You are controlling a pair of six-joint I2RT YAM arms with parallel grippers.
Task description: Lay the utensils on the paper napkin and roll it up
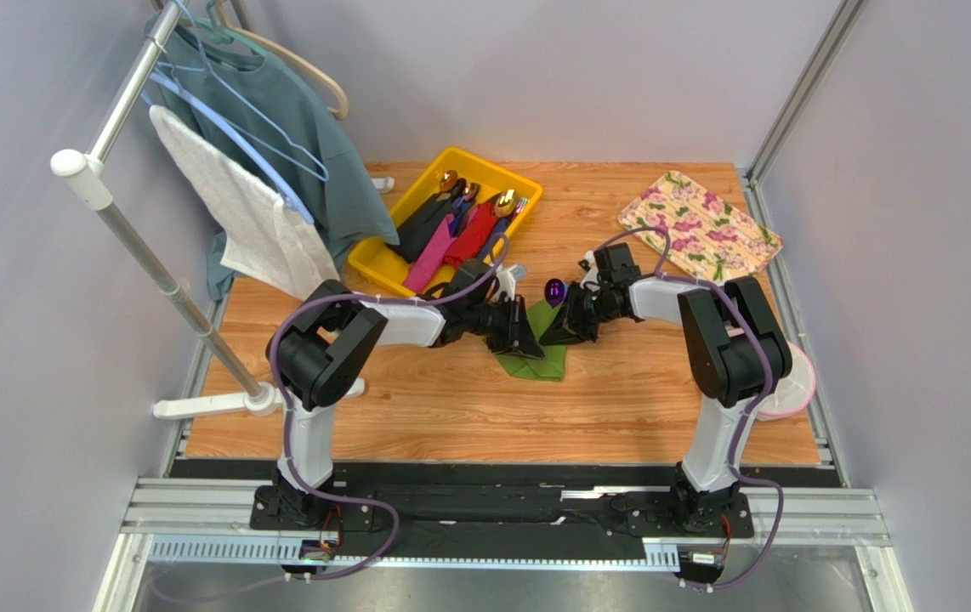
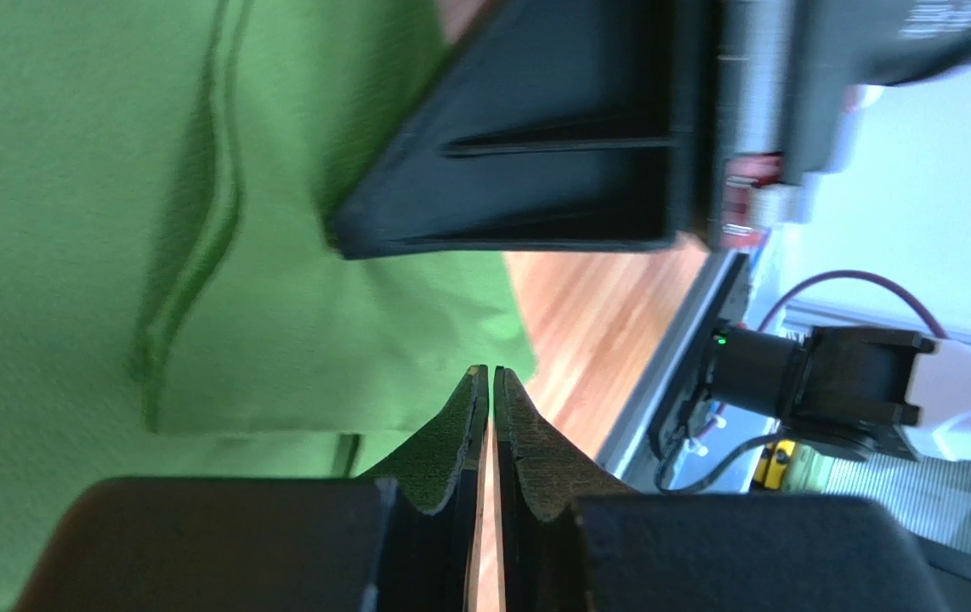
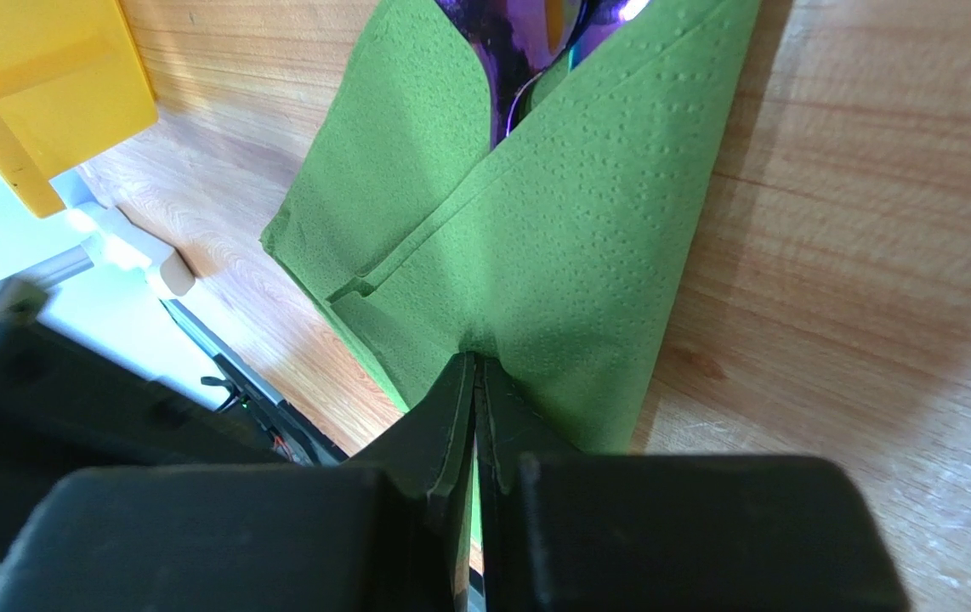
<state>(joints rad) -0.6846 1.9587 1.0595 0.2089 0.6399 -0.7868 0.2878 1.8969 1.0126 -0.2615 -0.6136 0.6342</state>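
Note:
The green paper napkin (image 1: 539, 358) lies folded on the wooden table between my two grippers. Its flaps wrap dark iridescent purple utensils (image 3: 519, 58), and a purple head (image 1: 556, 291) sticks out at the far end. My right gripper (image 3: 475, 361) is shut on the napkin's near fold, with green paper showing between its jaws; in the top view it (image 1: 567, 327) is at the napkin's right side. My left gripper (image 2: 491, 374) is shut, its tips at the napkin's (image 2: 95, 230) edge with nothing seen between them. In the top view it (image 1: 524, 337) is on the napkin's left side.
A yellow tray (image 1: 391, 263) behind the napkin holds several utensils rolled up in black, pink and red napkins (image 1: 459, 223). A cream floral mat (image 1: 698, 226) lies at the back right. A clothes rack (image 1: 133, 230) with a white towel and grey shirt stands left. A pale round dish (image 1: 795, 383) sits by the right arm.

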